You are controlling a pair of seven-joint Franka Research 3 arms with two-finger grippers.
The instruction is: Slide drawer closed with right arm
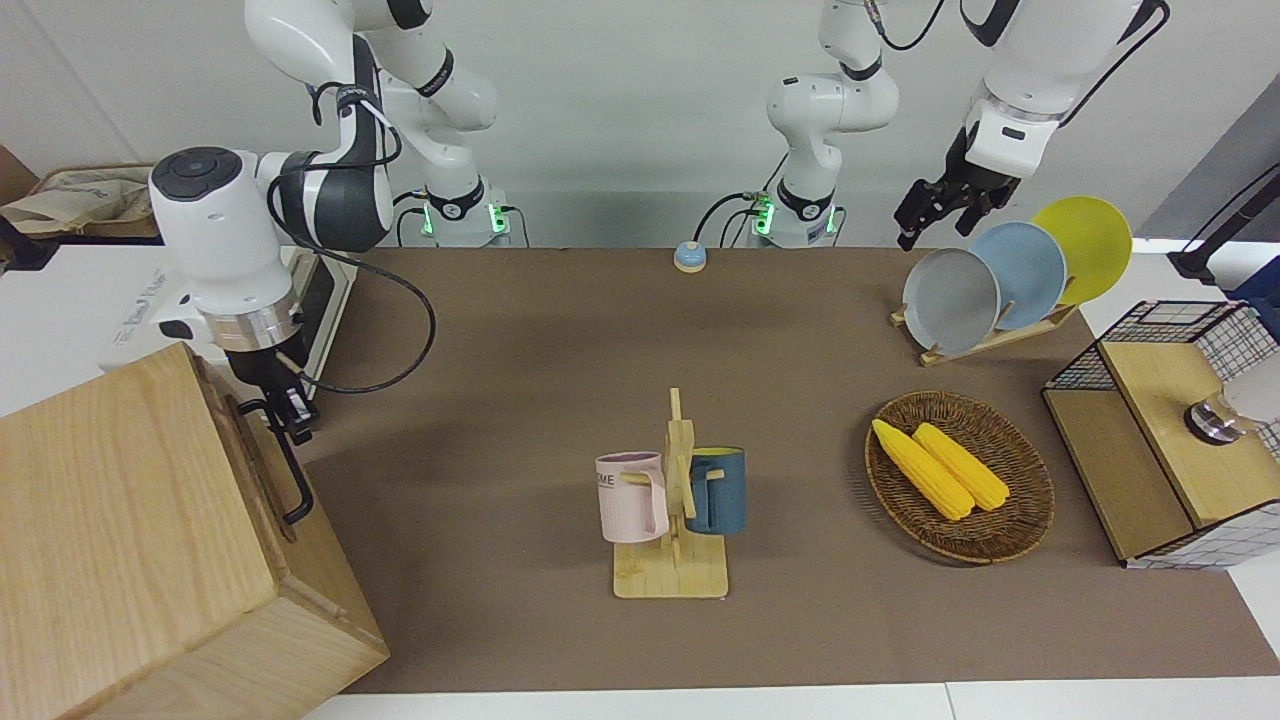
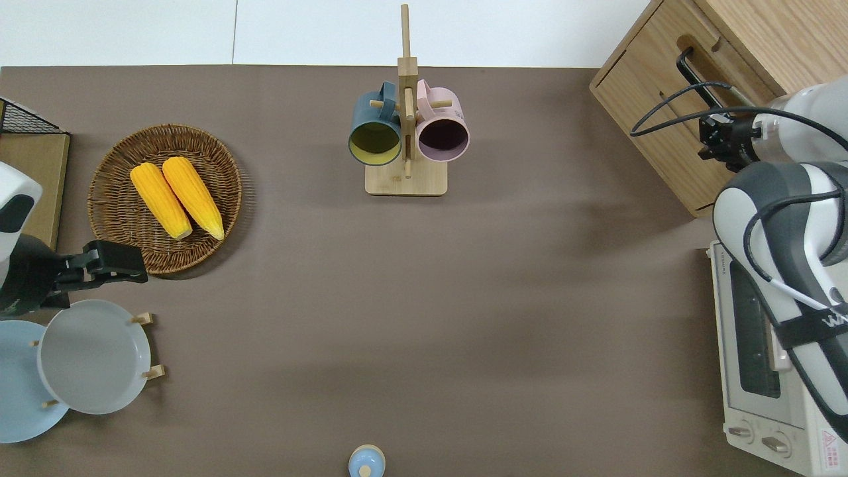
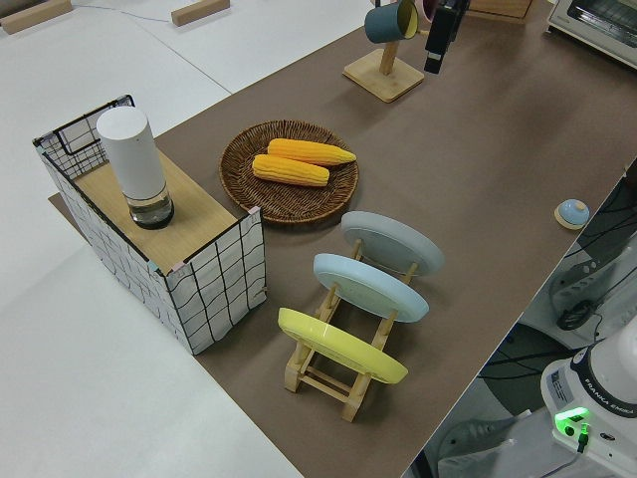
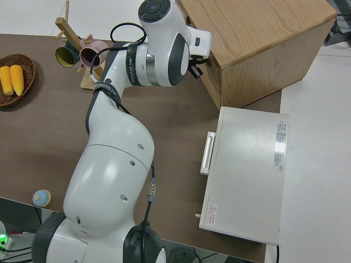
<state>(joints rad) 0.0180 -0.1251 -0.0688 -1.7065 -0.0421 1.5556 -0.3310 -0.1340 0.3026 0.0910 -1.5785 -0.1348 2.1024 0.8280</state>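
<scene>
Drawer (image 2: 669,112) of the pale-wood cabinet (image 1: 130,560) sits at the right arm's end of the surface (image 1: 560,340), its front nearly flush. Right gripper (image 1: 292,408) is at the black bar handle (image 1: 290,470); whether its fingers are apart or together cannot be told. Left arm is parked, its fingers (image 1: 925,205) slightly apart, holding nothing.

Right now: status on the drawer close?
Right gripper at drawer front, by its bar handle. Drawer looks nearly flush. Left arm parked. Nothing blocking.
</scene>
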